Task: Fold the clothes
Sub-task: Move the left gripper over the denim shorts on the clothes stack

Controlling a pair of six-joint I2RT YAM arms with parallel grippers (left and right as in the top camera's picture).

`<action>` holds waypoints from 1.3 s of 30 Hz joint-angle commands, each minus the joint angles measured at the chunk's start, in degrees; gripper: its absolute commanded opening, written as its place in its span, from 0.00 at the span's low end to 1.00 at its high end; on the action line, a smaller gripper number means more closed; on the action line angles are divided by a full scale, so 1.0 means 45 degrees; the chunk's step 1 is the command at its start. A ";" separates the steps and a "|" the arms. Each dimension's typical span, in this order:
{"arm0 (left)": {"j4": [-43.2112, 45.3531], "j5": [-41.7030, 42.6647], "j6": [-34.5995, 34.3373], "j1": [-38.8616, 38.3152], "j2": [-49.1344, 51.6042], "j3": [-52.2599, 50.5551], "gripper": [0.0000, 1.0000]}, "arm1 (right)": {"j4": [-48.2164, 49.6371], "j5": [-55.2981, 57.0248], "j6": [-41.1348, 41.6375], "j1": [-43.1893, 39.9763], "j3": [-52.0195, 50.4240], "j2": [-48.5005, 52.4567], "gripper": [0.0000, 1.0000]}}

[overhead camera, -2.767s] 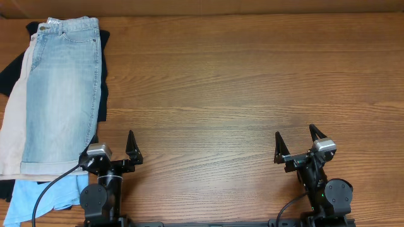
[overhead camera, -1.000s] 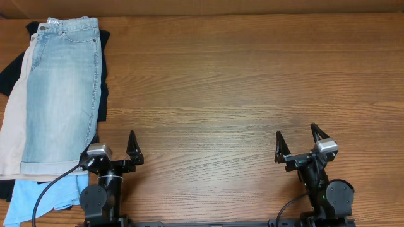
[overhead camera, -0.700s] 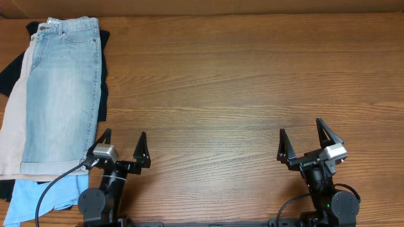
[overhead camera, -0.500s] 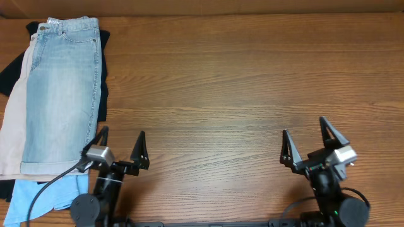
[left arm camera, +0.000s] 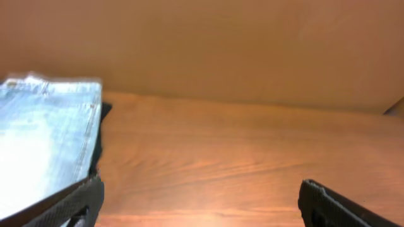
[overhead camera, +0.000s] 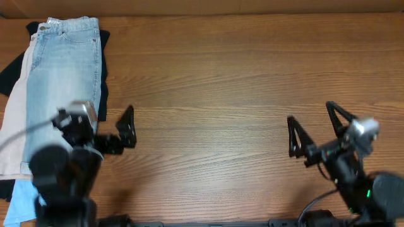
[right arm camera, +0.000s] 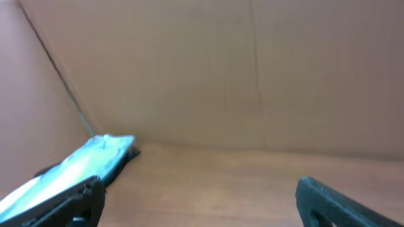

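The light-wash denim shorts (overhead camera: 63, 82) lie flat on top of a pile at the table's far left, waistband toward the back. They also show in the left wrist view (left arm camera: 44, 139) and, far off, in the right wrist view (right arm camera: 69, 167). My left gripper (overhead camera: 107, 129) is open and empty, raised beside the right edge of the shorts about halfway along; in its own view (left arm camera: 202, 214) the jaws stand wide apart. My right gripper (overhead camera: 315, 126) is open and empty, raised above bare wood at the right (right arm camera: 199, 211).
Beige shorts (overhead camera: 12, 126) lie under the denim at the left. A sky-blue garment (overhead camera: 16, 198) sticks out at the front left. A dark garment (overhead camera: 103, 82) shows along the pile's edges. A cardboard wall (left arm camera: 252, 50) stands behind the wooden table (overhead camera: 221, 82).
Both arms have risen from low at the front edge and moved toward the back. The left gripper now hangs by the shorts' right edge. Both grippers stayed open.
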 commanded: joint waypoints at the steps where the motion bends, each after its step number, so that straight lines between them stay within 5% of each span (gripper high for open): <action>1: -0.1967 -0.0918 0.1282 -0.0005 0.2696 0.3104 1.00 | -0.1491 -0.0374 0.0039 0.0063 0.2438 0.2433 1.00; 7: -0.6339 -0.1083 0.2793 0.0185 0.7839 0.8257 1.00 | -0.3376 -0.2089 0.0049 0.0063 0.5702 0.6348 1.00; 11: -0.7611 -0.1336 0.3002 0.0257 1.0404 1.0273 1.00 | -0.3332 -0.2866 0.0049 0.0063 0.6047 0.7980 1.00; 22: -0.6781 -0.2055 0.3332 0.0267 1.3877 1.0559 1.00 | -0.5493 -0.3793 0.0044 0.0063 0.6037 1.1497 1.00; 28: -0.6062 -0.4386 0.4527 0.0272 1.5057 1.0559 1.00 | -0.5464 -0.3793 0.0044 0.0063 0.6037 1.2672 0.95; 39: -0.5435 -0.6611 0.4303 0.0364 1.7656 1.0559 0.78 | -0.5425 -0.3784 0.0044 0.0063 0.6033 1.3134 0.76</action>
